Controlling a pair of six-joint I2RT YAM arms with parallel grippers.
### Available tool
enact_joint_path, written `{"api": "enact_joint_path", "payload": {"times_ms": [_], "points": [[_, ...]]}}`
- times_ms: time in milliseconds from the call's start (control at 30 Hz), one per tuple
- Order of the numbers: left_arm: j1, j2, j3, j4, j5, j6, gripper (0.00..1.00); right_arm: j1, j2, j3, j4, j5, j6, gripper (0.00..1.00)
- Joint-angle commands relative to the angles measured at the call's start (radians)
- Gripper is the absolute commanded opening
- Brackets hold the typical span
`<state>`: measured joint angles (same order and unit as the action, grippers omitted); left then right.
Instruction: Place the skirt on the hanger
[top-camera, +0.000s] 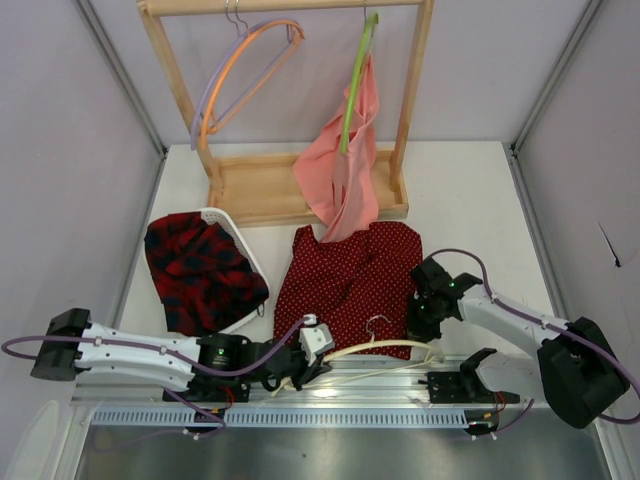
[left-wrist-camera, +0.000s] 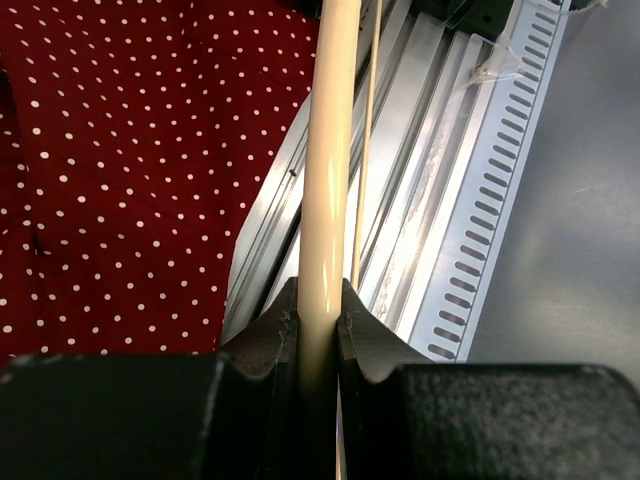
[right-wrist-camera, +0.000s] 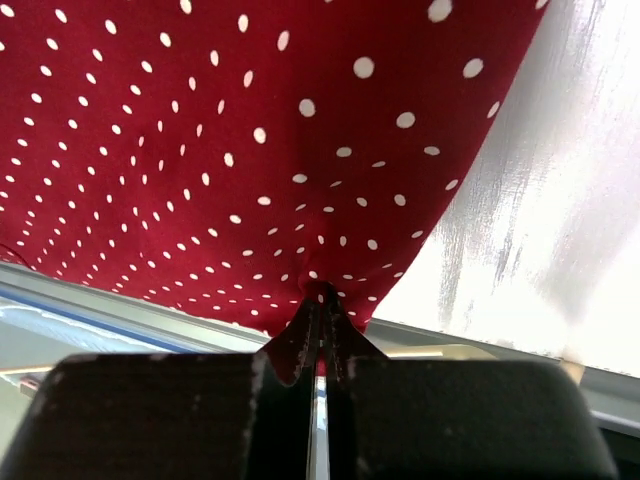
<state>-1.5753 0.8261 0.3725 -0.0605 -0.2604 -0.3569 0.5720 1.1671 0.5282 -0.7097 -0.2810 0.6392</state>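
Cream plastic is what the left gripper (left-wrist-camera: 318, 322) has: its two fingers are clamped tight round the bar of the hanger (left-wrist-camera: 328, 150), which runs straight out ahead of the fingertips, over the aluminium rail (left-wrist-camera: 440, 210). Just beyond that gripper lies the skirt (top-camera: 350, 275), dark red with white dots, spread on the white table (top-camera: 460, 190).

Over on the other side, the right gripper (right-wrist-camera: 320, 310) is pinched closed on the skirt's edge. The cloth bunches into a little fold right at the fingertips, and the rest fans away in front of it. From above, the hanger's silver hook (top-camera: 378, 323) sits at the skirt's near edge, between the two grippers, and the curved bar stretches from the left gripper towards the right one.

Now the containers: a white basket (top-camera: 235, 225) sits beyond the left gripper, holding a red-and-black plaid garment (top-camera: 200, 265) that fills it. Well beyond both grippers, a wooden rack (top-camera: 175, 90) carries a pair of orange and lilac hangers (top-camera: 240, 52), plus a green hanger (top-camera: 355, 85) with a pink cloth (top-camera: 345, 185) draped on it.
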Motion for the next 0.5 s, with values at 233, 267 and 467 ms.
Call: {"api": "enact_joint_path", "payload": {"times_ms": [233, 267, 467], "points": [[0.005, 0.013, -0.032, 0.05, -0.166, -0.024, 0.0, 0.019, -0.13, 0.141, -0.126, -0.197, 0.01, 0.0], [0.005, 0.011, -0.03, 0.05, -0.193, -0.027, 0.0, 0.019, -0.145, 0.144, -0.134, -0.21, 0.011, 0.0], [0.005, -0.018, -0.043, 0.053, -0.319, -0.054, 0.0, 0.02, -0.178, 0.098, -0.175, -0.276, -0.006, 0.0]]}}
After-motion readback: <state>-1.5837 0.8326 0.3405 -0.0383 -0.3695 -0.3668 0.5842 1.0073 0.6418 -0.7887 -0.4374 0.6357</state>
